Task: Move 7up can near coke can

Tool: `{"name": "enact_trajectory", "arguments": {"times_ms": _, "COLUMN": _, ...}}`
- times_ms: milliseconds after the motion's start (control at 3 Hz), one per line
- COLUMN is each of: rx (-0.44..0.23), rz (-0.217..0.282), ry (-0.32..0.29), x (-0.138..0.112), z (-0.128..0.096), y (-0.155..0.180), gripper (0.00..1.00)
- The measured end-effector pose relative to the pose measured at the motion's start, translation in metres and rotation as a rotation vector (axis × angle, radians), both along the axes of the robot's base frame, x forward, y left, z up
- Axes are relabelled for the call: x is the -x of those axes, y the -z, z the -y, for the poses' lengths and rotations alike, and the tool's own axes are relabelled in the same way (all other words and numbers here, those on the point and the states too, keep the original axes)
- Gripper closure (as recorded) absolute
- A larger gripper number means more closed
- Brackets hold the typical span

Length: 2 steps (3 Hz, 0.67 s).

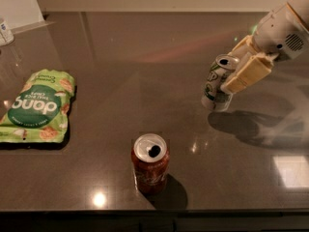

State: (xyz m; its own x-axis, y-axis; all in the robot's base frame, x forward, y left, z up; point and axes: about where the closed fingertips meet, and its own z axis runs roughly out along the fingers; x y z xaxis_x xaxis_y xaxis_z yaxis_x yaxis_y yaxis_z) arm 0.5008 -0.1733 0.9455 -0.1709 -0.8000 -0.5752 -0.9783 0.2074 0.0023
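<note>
The 7up can (216,83) is silver-grey with a green logo and hangs slightly tilted just above the dark table at the right. My gripper (237,71) is shut on the 7up can; its tan fingers (249,74) clamp the can's upper part from the right. The white arm reaches in from the upper right corner. The coke can (150,164) is red with a silver top and stands upright near the front edge, left of and nearer than the 7up can, well apart from it.
A green snack bag (38,106) lies flat at the left. A small white container (6,32) sits at the far left edge. The dark table (145,66) has its front edge just below the coke can.
</note>
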Motion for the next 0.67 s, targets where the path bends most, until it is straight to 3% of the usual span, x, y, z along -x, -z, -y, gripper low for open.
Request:
{"name": "enact_trajectory", "arguments": {"times_ms": 333, "rx": 0.011, "rz": 0.017, "ry": -0.075, "x": 0.029, "z": -0.014, "y": -0.005, "gripper": 1.00}}
{"name": "enact_trajectory", "arguments": {"times_ms": 667, "rx": 0.050, "rz": 0.065, "ry": -0.173, "x": 0.079, "z": -0.043, "y": 0.000, "gripper": 1.00}}
